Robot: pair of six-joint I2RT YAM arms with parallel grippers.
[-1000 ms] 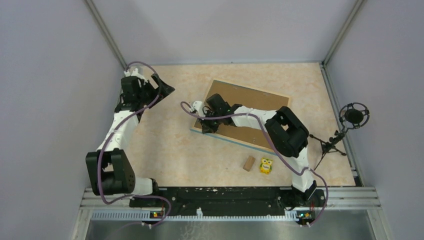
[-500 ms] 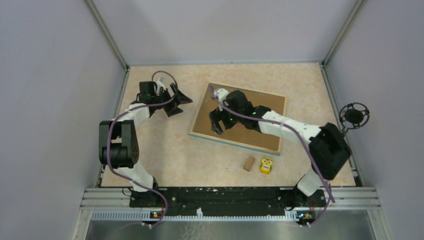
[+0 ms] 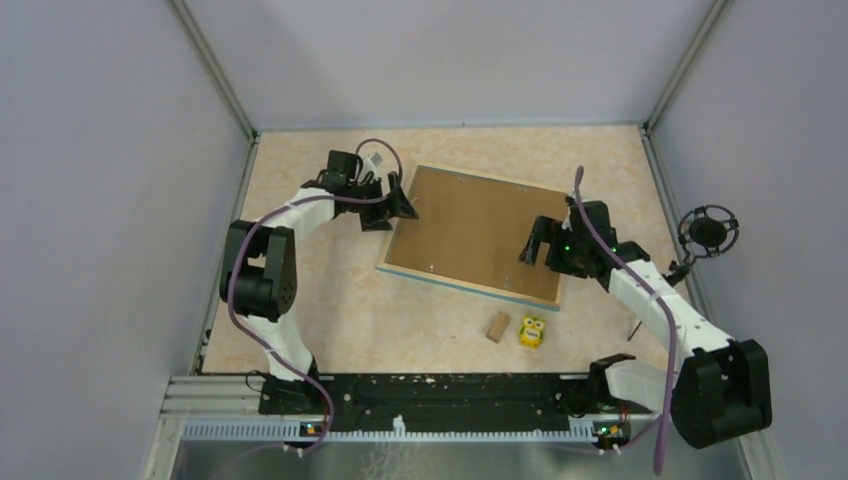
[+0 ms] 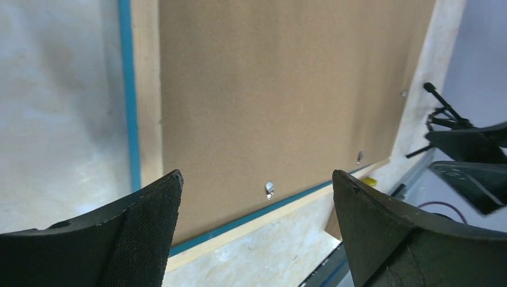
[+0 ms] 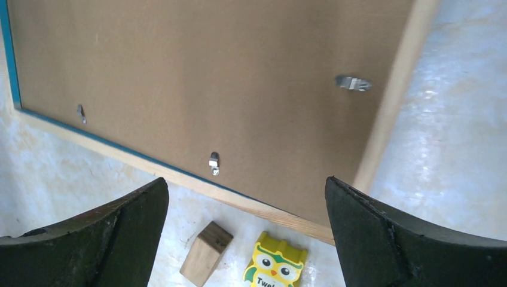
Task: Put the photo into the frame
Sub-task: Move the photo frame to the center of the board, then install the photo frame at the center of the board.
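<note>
The frame (image 3: 460, 286) lies face down on the table, showing a light wood rim (image 4: 146, 89) with a blue edge. A plain brown backing board (image 3: 475, 225) fills it. The photo is hidden. My left gripper (image 3: 397, 214) hangs open at the frame's left edge, and in the left wrist view (image 4: 256, 179) nothing lies between its fingers. My right gripper (image 3: 535, 240) stands open over the board's right part. Its wrist view (image 5: 245, 182) looks down on the board (image 5: 209, 72) and the near wood rim (image 5: 394, 101), with the jaws wide and empty.
A small wooden block (image 3: 497, 326) and a yellow owl toy (image 3: 532, 331) lie just in front of the frame's near edge. Small metal clips (image 5: 353, 82) sit along the board's border. A microphone on a stand (image 3: 708, 232) is at the right wall.
My right gripper opened and drew back from the board's left part to its right side. My left arm swung right, up to the frame's left edge.
</note>
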